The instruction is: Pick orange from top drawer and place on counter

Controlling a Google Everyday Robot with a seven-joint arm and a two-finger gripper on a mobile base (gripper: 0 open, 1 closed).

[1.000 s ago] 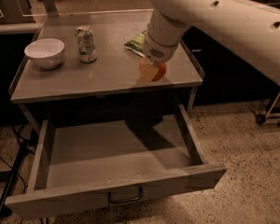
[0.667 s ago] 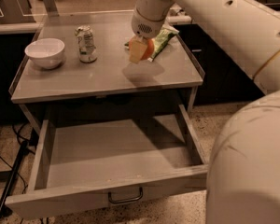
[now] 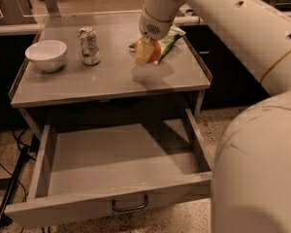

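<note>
- The top drawer (image 3: 87,205) at 6 o'clock stands open and bare: pick looks done
- The gripper (image 3: 144,56) pinches the orange (image 3: 154,50) above the counter (image 3: 106,84), 3 o'clock of its middle (shadow below suggests no contact); lowering and release remain
- Bare top spreads toward 6; raised rim at 3
- Farther: white bowl (image 3: 46,55) at 10, soda can (image 3: 89,45) at 11, snack bag (image 3: 170,36) just behind the orange
</note>
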